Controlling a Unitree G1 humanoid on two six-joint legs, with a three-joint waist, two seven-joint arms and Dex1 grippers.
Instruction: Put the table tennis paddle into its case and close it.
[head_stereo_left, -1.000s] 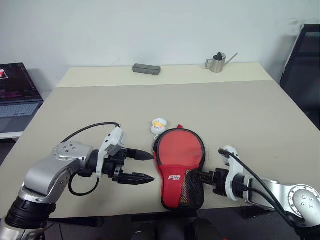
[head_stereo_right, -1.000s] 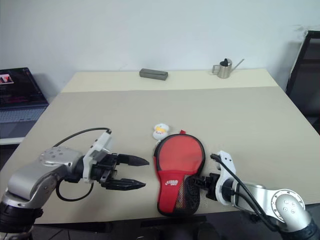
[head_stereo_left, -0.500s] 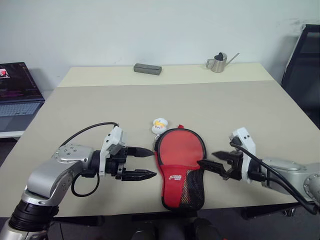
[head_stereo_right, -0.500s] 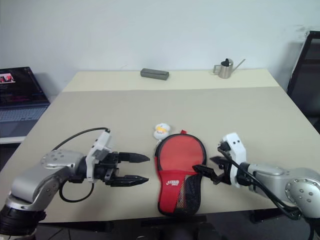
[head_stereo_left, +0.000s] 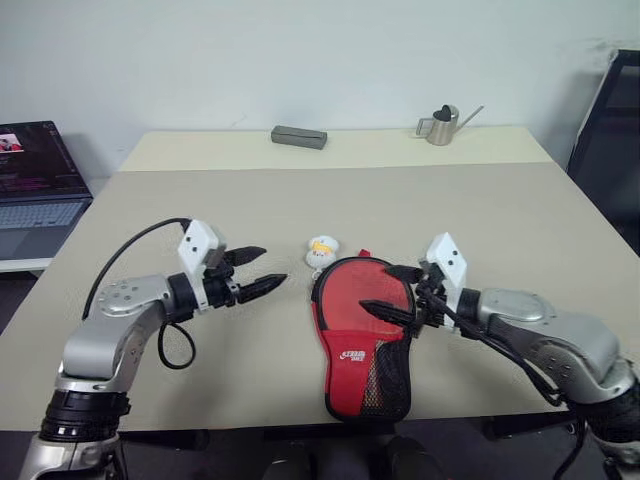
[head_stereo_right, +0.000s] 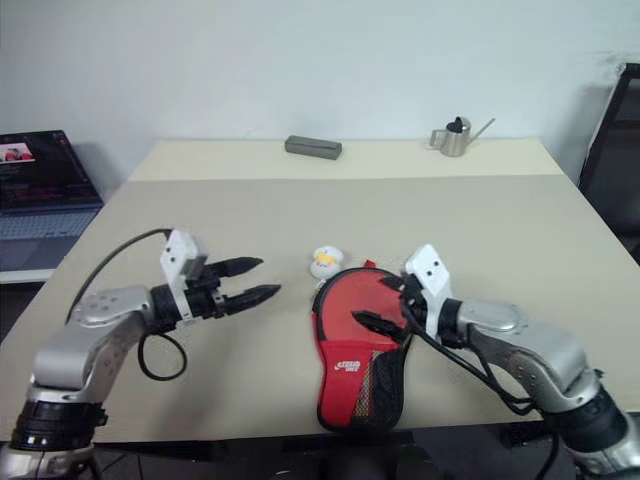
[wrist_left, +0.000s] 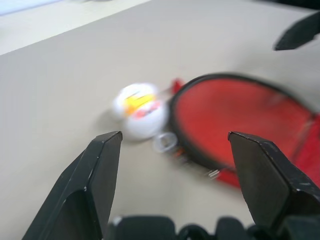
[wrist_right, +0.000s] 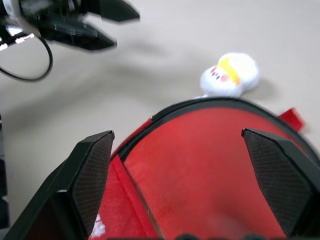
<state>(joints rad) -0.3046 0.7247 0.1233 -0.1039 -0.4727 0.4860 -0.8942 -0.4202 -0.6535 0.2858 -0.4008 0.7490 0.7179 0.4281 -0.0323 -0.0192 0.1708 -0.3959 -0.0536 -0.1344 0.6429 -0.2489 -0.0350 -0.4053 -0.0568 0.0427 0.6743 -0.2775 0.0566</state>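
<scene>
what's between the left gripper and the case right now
Bare tabletop, as the left eye view shows. The open left gripper points toward the case with nothing directly in its gap; the plush charm sits just beyond that line, by the case's round end.

Blurred in the left wrist view: plush charm (wrist_left: 139, 109) and rim of the red case (wrist_left: 235, 125). Cut off by the right wrist view's lower edge: most of the case. Hidden under the right gripper (head_stereo_left: 395, 292): part of the case's round end. Too small to tell: markings on the grey box (head_stereo_left: 298, 137). Cropped at the frame's edge: laptop (head_stereo_left: 35, 175).
</scene>
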